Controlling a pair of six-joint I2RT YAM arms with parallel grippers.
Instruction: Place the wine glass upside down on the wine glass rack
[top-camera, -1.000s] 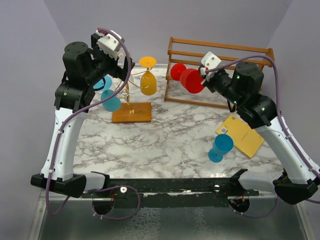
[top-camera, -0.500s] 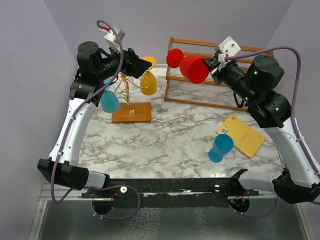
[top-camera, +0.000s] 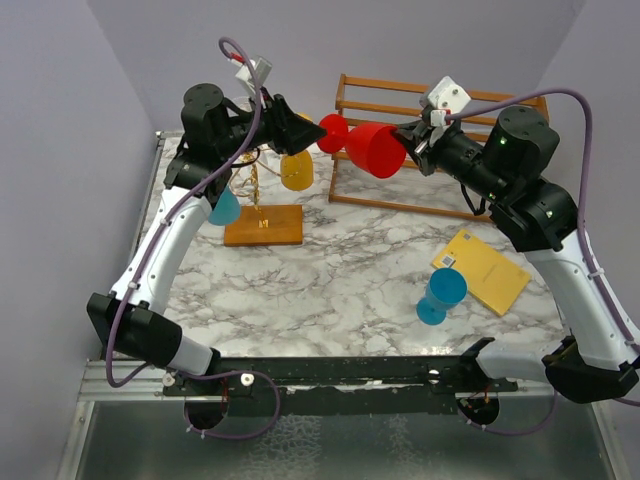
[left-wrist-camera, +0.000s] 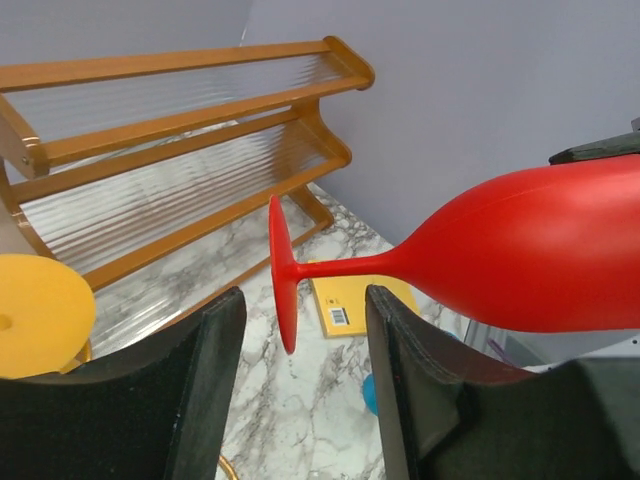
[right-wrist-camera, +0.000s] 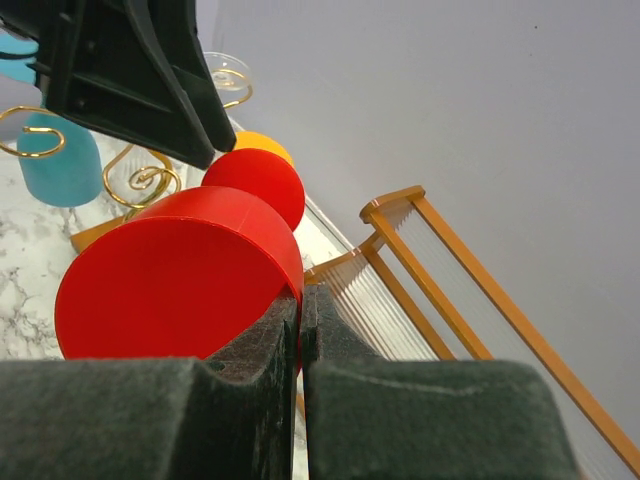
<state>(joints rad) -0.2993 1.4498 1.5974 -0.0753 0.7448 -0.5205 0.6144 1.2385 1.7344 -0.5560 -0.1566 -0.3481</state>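
Note:
My right gripper (top-camera: 408, 150) is shut on the rim of a red wine glass (top-camera: 375, 150) and holds it in the air, lying sideways, with its foot pointing left. The pinched rim shows in the right wrist view (right-wrist-camera: 170, 270). My left gripper (top-camera: 308, 128) is open, and its fingers stand on either side of the glass's foot (left-wrist-camera: 282, 270) without closing on it. The gold wire rack (top-camera: 250, 175) stands on its orange-brown wooden base (top-camera: 262, 225) at the back left, below the left gripper. An orange glass (top-camera: 296, 170) and a blue glass (top-camera: 224, 207) hang on it upside down.
A brown wooden slatted shelf (top-camera: 440, 110) stands at the back right, behind the red glass. A blue glass (top-camera: 440, 293) stands upright on the marble table, next to a yellow booklet (top-camera: 485, 270) at the right.
My right gripper has lifted the red glass a little higher and carried it left. My left arm has swung right from the wire rack until its open fingers reach the glass's foot.

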